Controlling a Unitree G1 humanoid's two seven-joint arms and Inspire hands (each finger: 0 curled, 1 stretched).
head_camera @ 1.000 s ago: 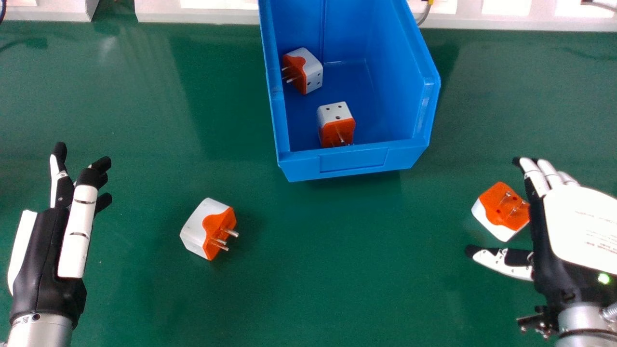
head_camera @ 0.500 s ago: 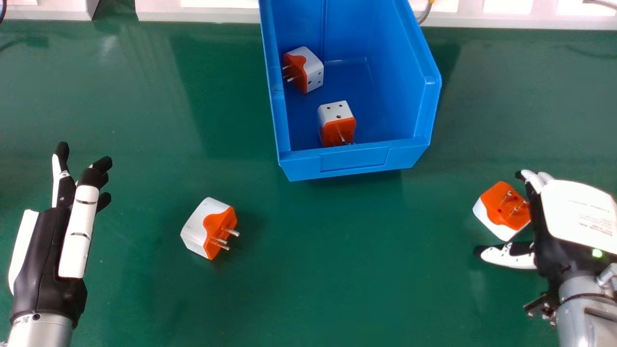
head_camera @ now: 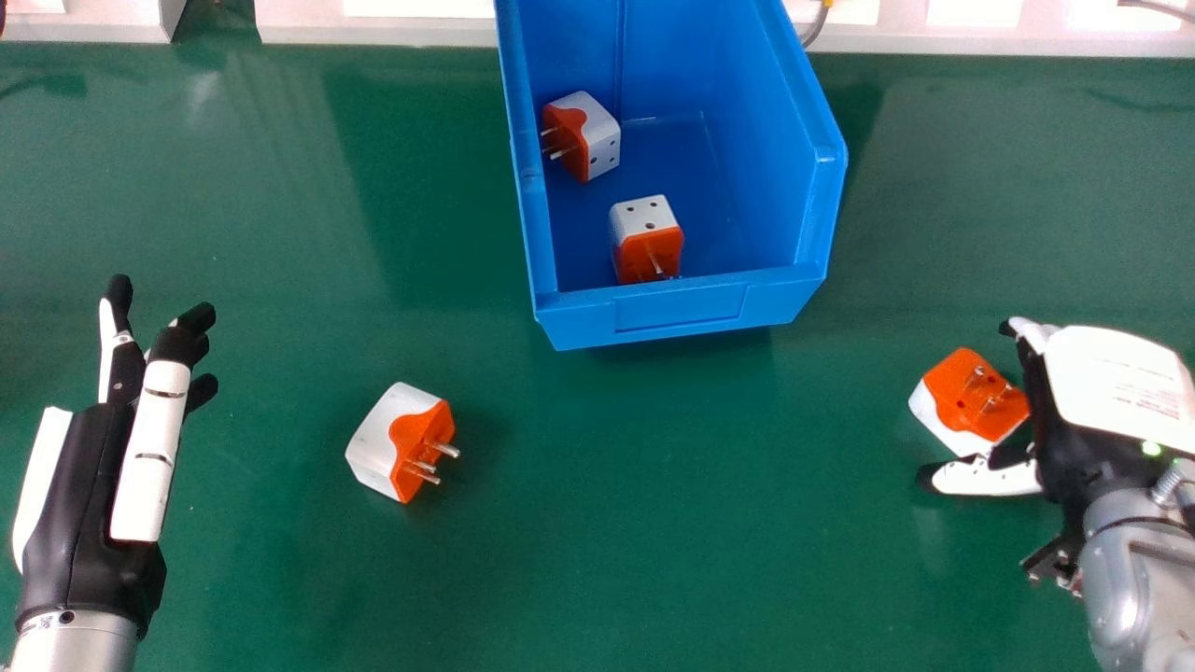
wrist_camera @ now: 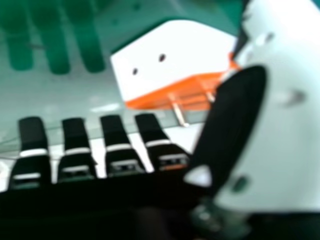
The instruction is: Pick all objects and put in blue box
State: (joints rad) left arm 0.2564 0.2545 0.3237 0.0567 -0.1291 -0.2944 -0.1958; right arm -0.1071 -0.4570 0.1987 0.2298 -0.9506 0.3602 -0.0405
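Gaping wide, the right hand (head_camera: 1111, 383) is just beside an orange-white adapter (head_camera: 971, 397)

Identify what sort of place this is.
Likely a robotics lab or test bench: a plain green table, an open blue box with two plug adapters inside, and a left robot hand and right robot hand on either side.

A glossy green tabletop (head_camera: 653, 485) meets a pale strip (head_camera: 373, 34) with bright white patches (head_camera: 420, 8) and a grey cable (head_camera: 817, 30).
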